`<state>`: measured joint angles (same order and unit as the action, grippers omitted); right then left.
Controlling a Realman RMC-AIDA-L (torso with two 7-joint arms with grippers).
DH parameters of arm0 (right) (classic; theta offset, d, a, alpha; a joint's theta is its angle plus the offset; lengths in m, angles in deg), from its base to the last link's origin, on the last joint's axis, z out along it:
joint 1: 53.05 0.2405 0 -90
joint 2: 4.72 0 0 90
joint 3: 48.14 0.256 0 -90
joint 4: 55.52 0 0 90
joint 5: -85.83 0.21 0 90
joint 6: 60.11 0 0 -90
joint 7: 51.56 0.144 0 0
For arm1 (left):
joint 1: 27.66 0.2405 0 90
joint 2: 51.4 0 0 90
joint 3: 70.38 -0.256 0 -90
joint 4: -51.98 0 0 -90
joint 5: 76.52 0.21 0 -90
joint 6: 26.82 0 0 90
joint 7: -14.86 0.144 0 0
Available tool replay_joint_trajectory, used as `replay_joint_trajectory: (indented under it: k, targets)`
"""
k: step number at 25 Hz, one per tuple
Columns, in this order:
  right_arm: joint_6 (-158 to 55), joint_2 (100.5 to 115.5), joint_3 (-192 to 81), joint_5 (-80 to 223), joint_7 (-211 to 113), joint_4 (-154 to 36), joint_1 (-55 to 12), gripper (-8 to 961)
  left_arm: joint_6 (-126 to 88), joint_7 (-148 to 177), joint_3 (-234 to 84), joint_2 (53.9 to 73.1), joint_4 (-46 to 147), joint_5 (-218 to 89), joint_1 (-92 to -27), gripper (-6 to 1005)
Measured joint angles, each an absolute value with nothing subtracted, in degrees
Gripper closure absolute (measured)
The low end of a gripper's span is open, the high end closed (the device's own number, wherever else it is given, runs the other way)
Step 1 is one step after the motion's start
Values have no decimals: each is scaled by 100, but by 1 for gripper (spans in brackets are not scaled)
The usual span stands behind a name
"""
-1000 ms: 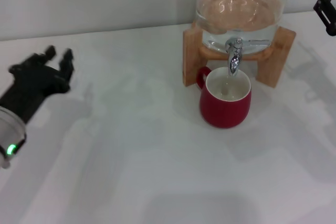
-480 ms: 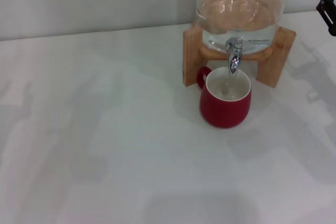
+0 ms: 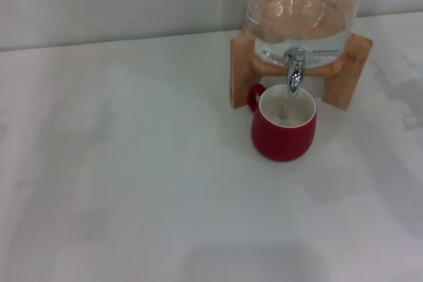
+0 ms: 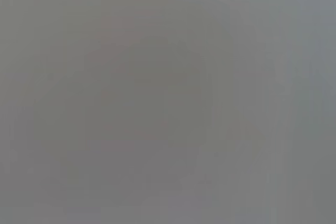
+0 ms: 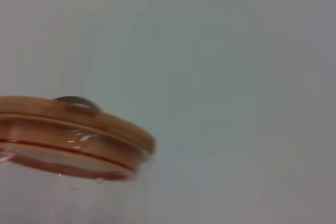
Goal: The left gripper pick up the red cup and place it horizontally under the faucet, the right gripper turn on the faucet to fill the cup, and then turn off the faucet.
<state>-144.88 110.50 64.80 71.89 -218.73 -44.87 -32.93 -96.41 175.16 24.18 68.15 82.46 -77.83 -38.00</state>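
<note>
The red cup (image 3: 284,130) stands upright on the white table, its white inside showing, its small handle toward the wooden stand. Directly above its mouth hangs the chrome faucet (image 3: 295,70), fixed to the clear glass dispenser (image 3: 304,14). No stream of water is visible from the spout. Neither gripper appears in the head view. The left wrist view is a plain grey blur with nothing to make out. In the right wrist view only the dispenser's wooden lid (image 5: 73,135) shows against a pale wall.
The dispenser rests on a wooden stand (image 3: 241,70) at the back right of the white table (image 3: 132,183). A pale wall runs behind the table's far edge.
The left gripper, at the left edge a second ago, has left the head view. The right gripper at the top right corner has also withdrawn out of view. Cup and faucet are unmoved.
</note>
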Motion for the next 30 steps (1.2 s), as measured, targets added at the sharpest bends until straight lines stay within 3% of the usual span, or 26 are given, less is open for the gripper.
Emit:
replay_joint_trajectory:
  k: [7,19,30]
  targets:
    - [-14988,11010,6437,7249,-21011,-4513,-3684,342,-9659,17595,2438,6803,8233,-7850,-3778,106]
    - [-15596,10972,5964,6113,-20327,-4462,-3987,342,-9661,17600,2476,6795,8222,-7856,-3768,111]
    - [-15299,11004,5924,4980,-20232,-4460,-3554,342,-9846,17601,2415,6820,8225,-7770,-3752,114]
